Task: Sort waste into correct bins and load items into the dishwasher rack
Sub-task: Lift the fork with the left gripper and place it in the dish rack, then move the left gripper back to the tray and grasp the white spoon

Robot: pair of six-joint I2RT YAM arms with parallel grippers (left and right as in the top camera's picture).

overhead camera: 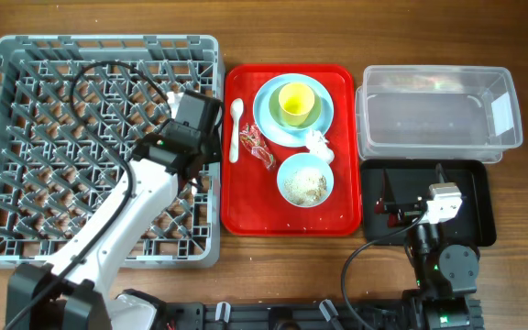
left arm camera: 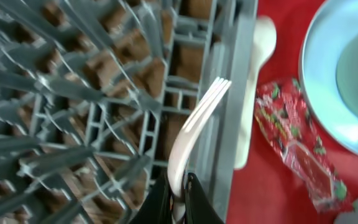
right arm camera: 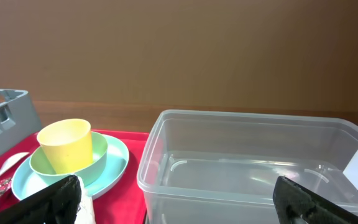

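Overhead: the left gripper (overhead camera: 200,158) hangs over the right edge of the grey dishwasher rack (overhead camera: 26,64); whether its fingers are spread or pressed cannot be told from here. The red tray (overhead camera: 246,215) just beside the rack carries the white spoon (overhead camera: 236,128), the red wrapper (overhead camera: 257,147), the crumpled tissue (overhead camera: 319,145), the yellow cup (overhead camera: 295,101) in a green bowl on the blue plate (overhead camera: 266,115), and a pale blue bowl (overhead camera: 285,172) of rice scraps (overhead camera: 306,187). The right gripper (overhead camera: 412,188) sits above the black tray (overhead camera: 479,225), with the clear tub (overhead camera: 438,115) beyond it

Left wrist: the fingers pinch the handle of the white fork (left arm camera: 194,130), which is tilted, its tines up against the rack's side wall. The spoon and wrapper lie on the tray on the other side of that wall

Right wrist: the fingertips (right arm camera: 61,199) stand wide apart, holding nothing, facing the tub. The cup, bowl and plate are stacked to the left
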